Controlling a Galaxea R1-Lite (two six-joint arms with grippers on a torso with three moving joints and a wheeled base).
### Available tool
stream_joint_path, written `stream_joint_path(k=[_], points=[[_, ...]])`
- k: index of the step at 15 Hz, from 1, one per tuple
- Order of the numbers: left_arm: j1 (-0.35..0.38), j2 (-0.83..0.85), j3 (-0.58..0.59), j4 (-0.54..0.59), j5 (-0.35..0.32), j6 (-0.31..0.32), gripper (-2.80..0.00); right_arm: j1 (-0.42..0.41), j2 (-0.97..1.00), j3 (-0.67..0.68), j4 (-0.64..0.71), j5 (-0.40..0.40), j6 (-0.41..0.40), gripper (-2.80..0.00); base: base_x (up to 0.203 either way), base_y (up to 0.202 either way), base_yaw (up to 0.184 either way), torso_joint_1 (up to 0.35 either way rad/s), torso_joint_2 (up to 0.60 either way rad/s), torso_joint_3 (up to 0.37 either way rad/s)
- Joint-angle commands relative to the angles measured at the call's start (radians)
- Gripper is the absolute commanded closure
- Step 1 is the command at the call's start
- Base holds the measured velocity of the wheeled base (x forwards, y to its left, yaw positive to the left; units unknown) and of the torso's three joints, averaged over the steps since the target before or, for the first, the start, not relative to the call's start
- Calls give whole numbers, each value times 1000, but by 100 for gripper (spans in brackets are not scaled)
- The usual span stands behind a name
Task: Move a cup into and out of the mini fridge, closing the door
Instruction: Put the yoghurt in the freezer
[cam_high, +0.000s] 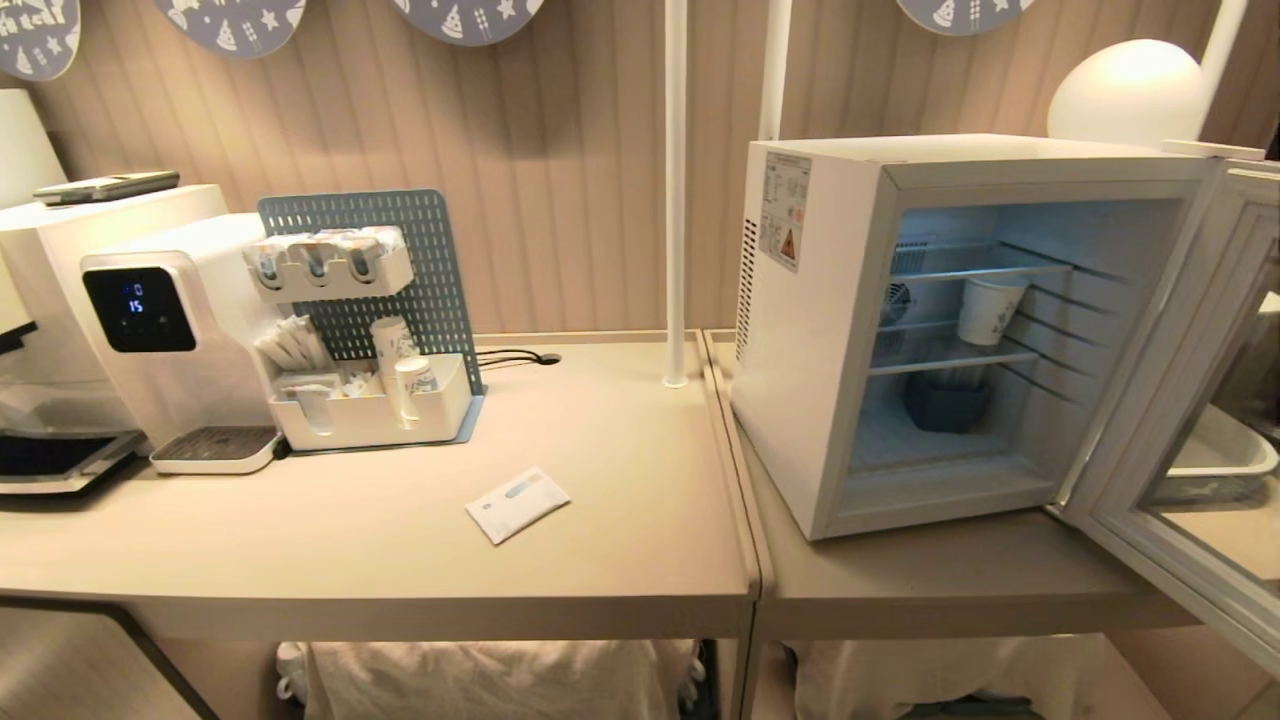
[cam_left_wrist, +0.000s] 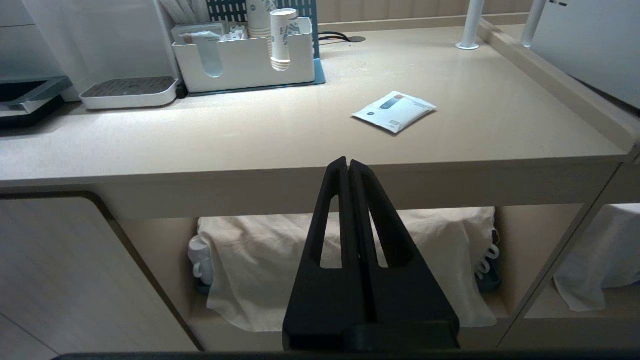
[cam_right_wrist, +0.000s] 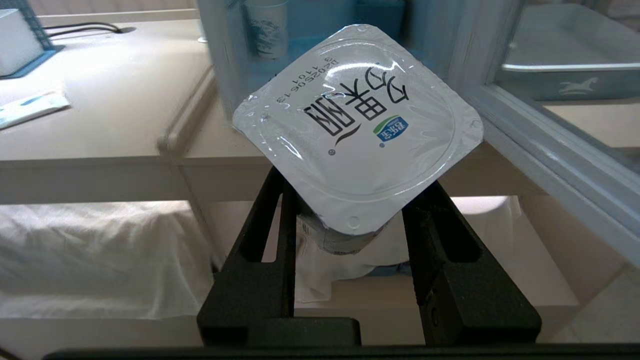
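The cup (cam_right_wrist: 357, 125), a squat yogurt cup with a squarish white foil lid and a blue-green logo, is held in my right gripper (cam_right_wrist: 352, 184). The gripper is shut on its body, low in front of the table edge. The mini fridge (cam_high: 800, 330) stands on the right table with its lit inside showing. Its door (cam_high: 1140, 430) is swung wide open to the right, and the right wrist view shows the door (cam_right_wrist: 540, 150) beside the cup. My left gripper (cam_left_wrist: 348, 162) is shut on nothing, parked below the left table's front edge. Neither arm shows in the head view.
A patterned paper cup (cam_high: 990, 308) stands on the fridge's middle shelf, above a dark blue tub (cam_high: 948, 405). A white sachet (cam_high: 517, 503) lies on the left table. A cup organizer (cam_high: 370, 400) and water dispenser (cam_high: 170, 330) stand at back left. A white pole (cam_high: 676, 200) rises between the tables.
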Motion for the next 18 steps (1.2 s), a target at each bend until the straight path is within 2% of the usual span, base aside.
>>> stream_joint_path(k=[1, 12, 14, 18], points=[[0, 1, 0, -1, -1, -2, 0, 0, 2, 0, 1, 0, 0, 0, 0, -192, -2, 2, 4, -2], [-1, 1, 2, -4, -1, -5, 0, 2, 2, 0, -1, 0, 0, 0, 0, -192, -1, 3, 3, 1], [0, 1, 2, -6, -2, -8, 0, 1, 2, 0, -1, 0, 0, 0, 0, -110, 1, 4, 1, 1], [1, 1, 2, -6, -2, -8, 0, 0, 2, 0, -1, 0, 0, 0, 0, 0, 0, 0, 0, 0]])
